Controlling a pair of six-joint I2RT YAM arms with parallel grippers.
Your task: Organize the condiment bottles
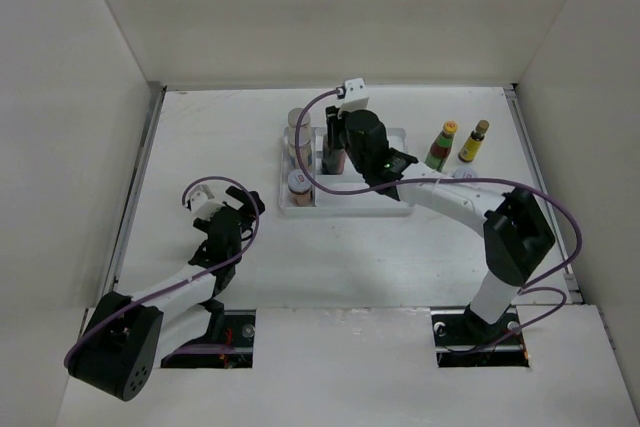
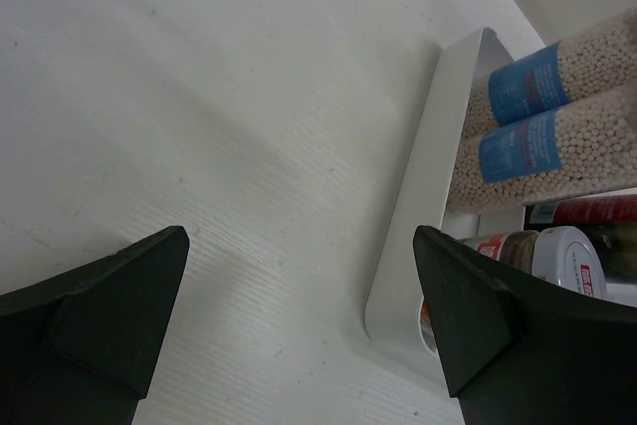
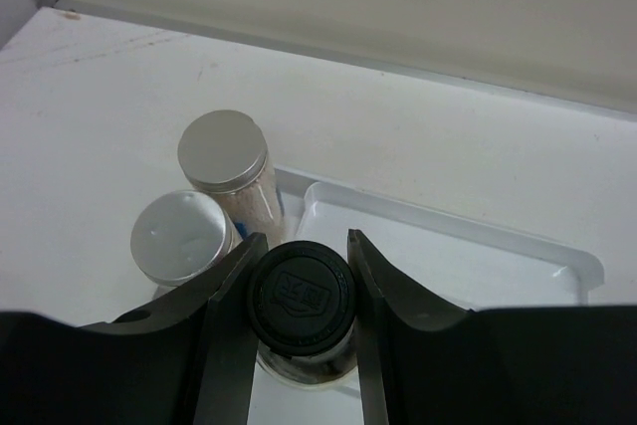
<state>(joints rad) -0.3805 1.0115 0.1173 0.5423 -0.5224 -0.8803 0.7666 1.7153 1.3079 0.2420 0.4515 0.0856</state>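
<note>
My right gripper (image 1: 338,135) reaches over the white divided tray (image 1: 345,203). In the right wrist view its fingers (image 3: 227,296) close on both sides of the black cap of the tall dark sauce bottle (image 3: 299,298), which stands upright in the tray (image 3: 448,246). Two silver-lidded clear jars (image 3: 224,151) (image 3: 182,236) stand just left of it. A red-white-lidded jar (image 1: 298,184) sits at the tray's near left. Two yellow-capped bottles (image 1: 442,144) (image 1: 475,140) stand on the table right of the tray. My left gripper (image 1: 245,209) is open and empty, left of the tray.
In the left wrist view the tray's left wall (image 2: 418,196) is close on the right, with two bead-filled, blue-labelled jars (image 2: 557,87) and the red-white lid (image 2: 567,256) behind it. White walls enclose the table on three sides.
</note>
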